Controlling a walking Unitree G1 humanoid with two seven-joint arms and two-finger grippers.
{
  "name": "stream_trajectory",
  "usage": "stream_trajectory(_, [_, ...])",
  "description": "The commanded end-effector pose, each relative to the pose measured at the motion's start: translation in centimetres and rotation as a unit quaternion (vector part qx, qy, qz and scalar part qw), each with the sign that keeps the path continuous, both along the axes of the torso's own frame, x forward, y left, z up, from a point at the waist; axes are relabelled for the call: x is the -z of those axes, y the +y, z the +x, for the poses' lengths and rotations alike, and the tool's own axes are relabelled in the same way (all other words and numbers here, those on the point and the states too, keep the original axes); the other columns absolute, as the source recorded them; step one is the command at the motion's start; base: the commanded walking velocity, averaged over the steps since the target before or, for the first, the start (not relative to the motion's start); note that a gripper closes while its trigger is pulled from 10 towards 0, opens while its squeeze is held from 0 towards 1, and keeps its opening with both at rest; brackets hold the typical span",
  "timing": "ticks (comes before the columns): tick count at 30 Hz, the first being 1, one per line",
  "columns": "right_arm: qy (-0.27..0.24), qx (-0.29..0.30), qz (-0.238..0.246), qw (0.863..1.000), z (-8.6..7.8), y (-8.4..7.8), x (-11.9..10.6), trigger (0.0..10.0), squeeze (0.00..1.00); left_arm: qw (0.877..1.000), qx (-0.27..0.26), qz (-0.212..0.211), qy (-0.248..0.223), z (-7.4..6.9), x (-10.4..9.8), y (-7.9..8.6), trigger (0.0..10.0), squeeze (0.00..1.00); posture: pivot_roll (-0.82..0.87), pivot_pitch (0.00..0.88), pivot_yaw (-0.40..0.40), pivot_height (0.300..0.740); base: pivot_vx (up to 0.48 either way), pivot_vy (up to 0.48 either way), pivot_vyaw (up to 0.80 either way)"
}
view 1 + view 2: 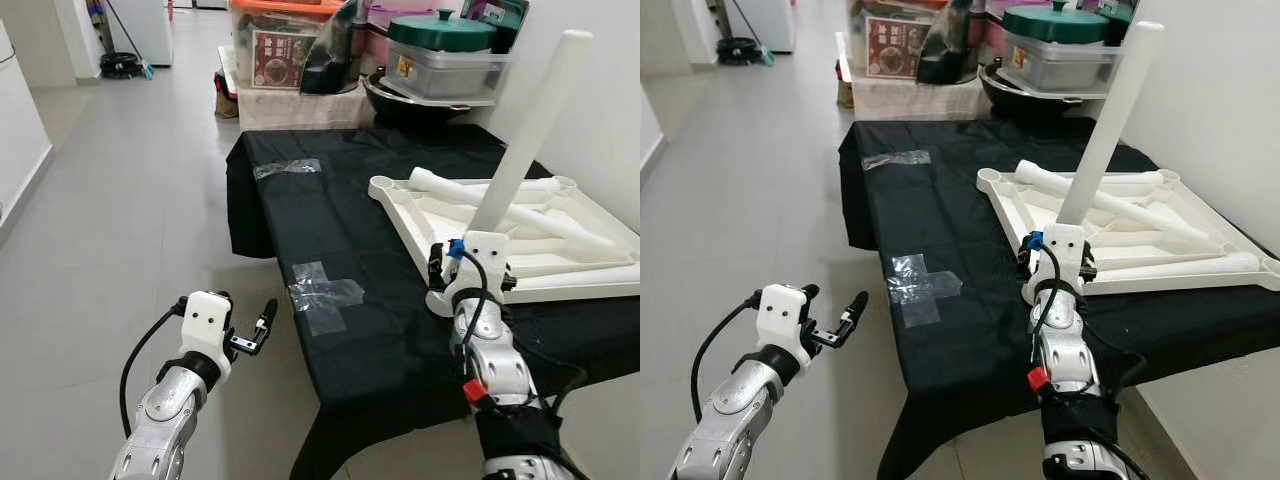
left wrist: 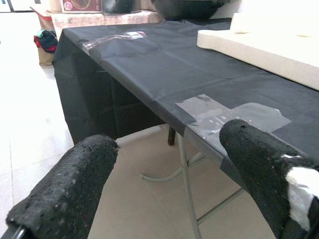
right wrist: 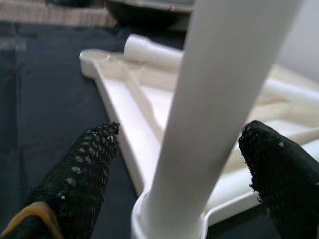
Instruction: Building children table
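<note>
Overhead, the right gripper sits at the near corner of the upturned white tabletop, where a table leg stands tilted in its socket, presumably being seated.

Its wrist view shows fingers apart, flanking that leg without touching.

Meanwhile the left gripper (idle, jaws spread) hovers beside the black-draped table, facing taped patches.

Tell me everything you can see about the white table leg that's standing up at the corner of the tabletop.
The upright table leg is a smooth white cylinder, plastic by the look of it, leaning slightly. Its lower end sits in the near corner socket of the upside-down white tabletop on the black cloth. The right tool straddles its base, fingers open on either side, not touching it. Other loose legs lie in the tabletop behind.
</note>
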State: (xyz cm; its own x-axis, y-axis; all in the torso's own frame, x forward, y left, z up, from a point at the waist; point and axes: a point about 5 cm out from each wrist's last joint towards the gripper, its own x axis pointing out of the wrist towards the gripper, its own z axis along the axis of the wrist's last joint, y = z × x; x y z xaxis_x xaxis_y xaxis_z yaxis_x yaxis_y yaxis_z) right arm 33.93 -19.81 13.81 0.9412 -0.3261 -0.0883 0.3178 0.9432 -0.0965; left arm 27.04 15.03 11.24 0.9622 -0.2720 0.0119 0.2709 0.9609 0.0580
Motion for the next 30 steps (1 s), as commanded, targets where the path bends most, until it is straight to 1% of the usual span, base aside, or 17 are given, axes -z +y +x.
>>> stream_trajectory(1, [0.019, -0.002, 0.016, 1.000, 0.3, 0.1, 0.7, 10.0, 0.00, 1.000, 0.004, 0.001, 0.000, 0.0, 0.2, -0.4, 10.0, 0.00, 0.01, 0.000, -0.137, 0.740, 0.000, 0.000, 0.00])
stream_trajectory(3, [0.028, -0.005, 0.015, 0.999, 0.4, 0.3, 1.1, 10.0, 0.00, 1.000, 0.005, 0.002, -0.001, 0.0, 0.2, -0.4, 10.0, 0.00, 0.02, 0.000, -0.139, 0.740, 0.000, 0.000, 0.00])
stream_trajectory(11, [0.032, -0.004, 0.010, 0.999, 0.8, 0.2, 1.3, 10.0, 0.00, 1.000, 0.004, 0.004, -0.001, 0.0, 0.2, -0.4, 10.0, 0.00, 0.02, 0.000, -0.141, 0.740, 0.000, 0.000, 0.00])
stream_trajectory(12, [0.026, 0.003, 0.012, 1.000, 1.5, -0.1, 0.9, 10.0, 0.00, 1.000, 0.003, 0.005, -0.001, 0.1, 0.2, -0.4, 10.0, 0.00, 0.03, 0.000, -0.141, 0.740, 0.000, 0.000, 0.00])
stream_trajectory(13, [0.019, 0.007, 0.015, 1.000, 1.9, -0.2, 0.6, 10.0, 0.00, 1.000, 0.003, 0.006, -0.001, 0.1, 0.2, -0.4, 10.0, 0.00, 0.03, 0.000, -0.141, 0.740, 0.000, 0.000, 0.00])
stream_trajectory(19, [0.012, 0.010, 0.017, 1.000, 2.2, -0.3, 0.3, 10.0, 0.00, 1.000, 0.003, 0.006, -0.001, 0.1, 0.2, -0.4, 10.0, 0.00, 0.03, 0.000, -0.141, 0.740, 0.000, 0.000, 0.00])
stream_trajectory(22, [-0.019, 0.036, 0.030, 0.999, 3.0, -0.9, -0.9, 10.0, 0.00, 1.000, 0.001, 0.009, -0.002, 0.2, 0.2, -0.3, 10.0, 0.00, 0.04, 0.000, -0.144, 0.740, 0.000, 0.000, 0.00])
stream_trajectory(23, [-0.019, 0.036, 0.030, 0.999, 3.0, -0.9, -0.9, 10.0, 0.00, 1.000, 0.001, 0.009, -0.002, 0.2, 0.2, -0.3, 10.0, 0.00, 0.04, 0.000, -0.144, 0.740, 0.000, 0.000, 0.00])
stream_trajectory(24, [-0.024, 0.041, 0.031, 0.998, 3.0, -1.0, -1.1, 3.7, 0.00, 1.000, -0.001, 0.010, -0.002, 0.2, 0.2, -0.3, 10.0, 0.00, 0.04, 0.000, -0.145, 0.740, 0.000, 0.000, 0.00])
stream_trajectory(26, [-0.024, 0.041, 0.031, 0.998, 3.0, -1.0, -1.1, 3.7, 0.00, 1.000, -0.001, 0.010, -0.002, 0.2, 0.2, -0.3, 10.0, 0.00, 0.04, 0.000, -0.145, 0.740, 0.000, 0.000, 0.00])
stream_trajectory(27, [-0.028, 0.043, 0.032, 0.998, 3.0, -1.1, -1.1, 0.0, 0.00, 1.000, -0.002, 0.011, -0.002, 0.2, 0.2, -0.2, 10.0, 0.00, 0.04, 0.000, -0.144, 0.740, 0.000, 0.000, 0.00])
stream_trajectory(30, [-0.030, 0.042, 0.032, 0.998, 2.9, -1.1, -1.0, 0.0, 0.00, 1.000, -0.003, 0.012, -0.001, 0.1, 0.3, -0.2, 10.0, 0.00, 0.04, 0.000, -0.143, 0.740, 0.000, 0.000, 0.00])
